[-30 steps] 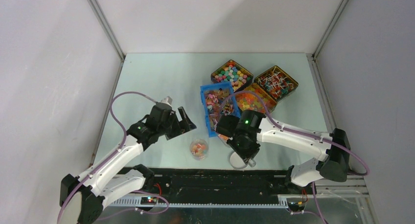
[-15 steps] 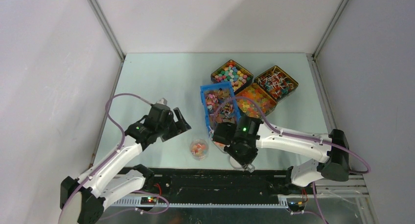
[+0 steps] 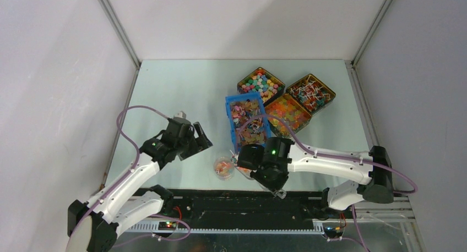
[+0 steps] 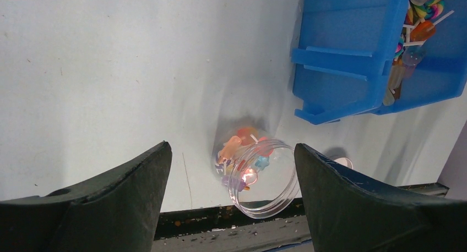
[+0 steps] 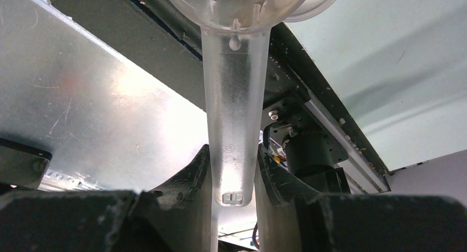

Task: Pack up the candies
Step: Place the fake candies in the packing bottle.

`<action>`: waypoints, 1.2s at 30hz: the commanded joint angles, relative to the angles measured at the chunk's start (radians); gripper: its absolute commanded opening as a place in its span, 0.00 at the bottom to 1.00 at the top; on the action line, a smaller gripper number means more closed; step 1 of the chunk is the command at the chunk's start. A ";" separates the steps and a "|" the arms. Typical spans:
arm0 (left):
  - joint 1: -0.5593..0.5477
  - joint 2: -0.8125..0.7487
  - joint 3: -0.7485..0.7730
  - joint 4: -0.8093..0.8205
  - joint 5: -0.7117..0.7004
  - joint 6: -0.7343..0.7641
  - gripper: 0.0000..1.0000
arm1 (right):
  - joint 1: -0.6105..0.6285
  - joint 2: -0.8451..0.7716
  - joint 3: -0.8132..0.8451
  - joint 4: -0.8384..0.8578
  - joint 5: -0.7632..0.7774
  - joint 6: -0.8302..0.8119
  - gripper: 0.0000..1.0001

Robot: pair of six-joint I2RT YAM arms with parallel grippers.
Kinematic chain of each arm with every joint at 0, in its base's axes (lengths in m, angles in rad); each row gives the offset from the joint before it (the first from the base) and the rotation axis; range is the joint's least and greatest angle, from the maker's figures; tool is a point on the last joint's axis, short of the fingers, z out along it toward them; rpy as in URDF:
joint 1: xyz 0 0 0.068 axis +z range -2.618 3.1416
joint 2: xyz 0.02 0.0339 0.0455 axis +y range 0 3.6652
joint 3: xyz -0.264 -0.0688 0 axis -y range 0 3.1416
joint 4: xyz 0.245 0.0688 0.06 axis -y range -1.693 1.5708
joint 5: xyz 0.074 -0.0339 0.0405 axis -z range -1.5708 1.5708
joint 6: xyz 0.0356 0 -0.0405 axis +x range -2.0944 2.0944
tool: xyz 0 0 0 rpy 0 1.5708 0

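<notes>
Candies (image 4: 238, 153) sit in the clear round jar (image 4: 286, 200) just ahead of my left pincer (image 4: 231, 148), between its wide-apart black jaws — bare table (image 4: 110, 70) beyond, blue bin (image 4: 341, 54) ahead to the right. My right pincer (image 5: 234, 169) is clamped on the flat handle of a clear plastic scoop (image 5: 234, 87) — black front rail (image 5: 300, 70) close beyond it.

A blue bin (image 4: 341, 54) sits mid-table, a clear jar (image 4: 272, 200) just left of its near end. A lollipop tin (image 3: 322, 85) lies far right. A clear scoop (image 5: 234, 125) is above the near edge.
</notes>
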 commanded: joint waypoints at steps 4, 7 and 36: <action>0.007 -0.028 0.010 -0.004 -0.023 0.006 0.88 | 0.024 0.028 0.061 -0.006 -0.038 -0.029 0.00; 0.007 -0.039 0.001 -0.002 -0.023 -0.001 0.88 | 0.032 0.051 0.080 -0.021 -0.043 -0.039 0.00; 0.008 -0.087 -0.056 -0.001 0.003 -0.015 0.88 | 0.019 0.224 0.220 -0.133 -0.056 -0.121 0.00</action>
